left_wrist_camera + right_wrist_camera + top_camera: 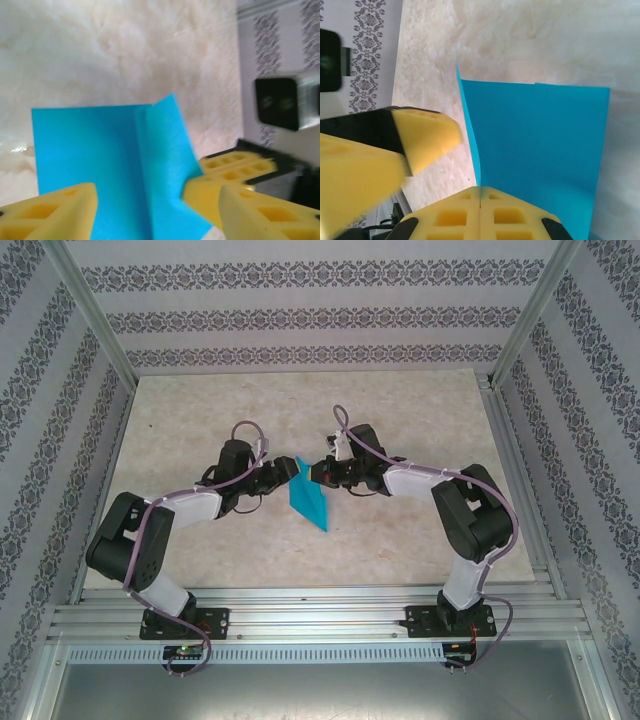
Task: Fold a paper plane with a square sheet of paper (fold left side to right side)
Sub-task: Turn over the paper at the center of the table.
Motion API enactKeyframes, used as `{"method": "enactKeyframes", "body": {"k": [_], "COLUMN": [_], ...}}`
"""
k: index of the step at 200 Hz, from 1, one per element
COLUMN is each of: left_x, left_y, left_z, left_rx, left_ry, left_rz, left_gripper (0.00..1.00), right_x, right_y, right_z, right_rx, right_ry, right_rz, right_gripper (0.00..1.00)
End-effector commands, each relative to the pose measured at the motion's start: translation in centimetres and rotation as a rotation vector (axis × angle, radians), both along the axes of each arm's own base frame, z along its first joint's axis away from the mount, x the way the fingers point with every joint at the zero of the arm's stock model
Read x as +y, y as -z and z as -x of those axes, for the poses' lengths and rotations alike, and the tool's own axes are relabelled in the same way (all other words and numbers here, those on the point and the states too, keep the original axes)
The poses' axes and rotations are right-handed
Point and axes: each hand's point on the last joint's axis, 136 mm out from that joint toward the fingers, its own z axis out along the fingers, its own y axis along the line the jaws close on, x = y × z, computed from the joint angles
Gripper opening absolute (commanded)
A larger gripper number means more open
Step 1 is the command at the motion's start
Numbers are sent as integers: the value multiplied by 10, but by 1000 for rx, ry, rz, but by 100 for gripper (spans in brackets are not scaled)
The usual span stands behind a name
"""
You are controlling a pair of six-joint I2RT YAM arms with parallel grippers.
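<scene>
Right gripper pinches the paper by its edge, pads together; left wrist view shows left gripper spread astride it. Plenty of table around.

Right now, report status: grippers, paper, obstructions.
Right gripper shut, pinching the blue sheet of paper by its edge. Left gripper open at the sheet. Sheet creased, partly folded. No obstruction seen.

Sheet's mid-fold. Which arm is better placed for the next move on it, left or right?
Left, probably. The left gripper is open over the sheet, free to regrip or press. The right gripper is shut on the sheet's edge, anchoring it.
</scene>
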Motion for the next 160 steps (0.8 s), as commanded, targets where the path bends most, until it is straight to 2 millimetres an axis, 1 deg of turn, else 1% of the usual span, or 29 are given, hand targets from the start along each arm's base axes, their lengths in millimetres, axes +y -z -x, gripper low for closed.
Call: {"method": "enactKeyframes", "body": {"k": [1, 10, 22, 32, 52, 70, 90, 109, 118, 142, 160], "left_x": [8, 12, 17, 19, 16, 12, 8, 3, 0, -5, -12], "left_y": [-55, -66, -82, -96, -129, -160, -182, -198, -201, -202, -203], "left_z": [-7, -4, 1, 5, 14, 23, 29, 35, 37, 39, 41], "left_rx": [-146, -172, -204, -229, -298, -366, -402, -420, -427, -427, -428], "left_ry": [-56, -67, -72, -63, -21, 25, 67, 112, 126, 148, 176], "left_rz": [122, 129, 135, 142, 180, 218, 238, 274, 279, 278, 290], "left_gripper": [72, 75, 80, 82, 83, 86, 87, 88, 88, 87, 83], "right_x": [-2, -4, -4, -5, -4, -6, -8, -8, -8, -6, -3], "right_y": [-41, -51, -70, -82, -110, -131, -155, -174, -182, -195, -199], "right_z": [-2, -1, 1, 4, 11, 17, 24, 30, 33, 40, 44], "right_rx": [-66, -79, -98, -109, -132, -148, -176, -188, -194, -191, -184], "right_ry": [0, 3, -4, -9, -21, -26, -29, -36, -44, -60, -80], "right_rz": [-74, -88, -125, -150, -210, -250, -305, -364, -395, -441, -459], "right_gripper": [0, 0, 0, 0, 0, 0, 0, 1, 1, 1, 1]}}
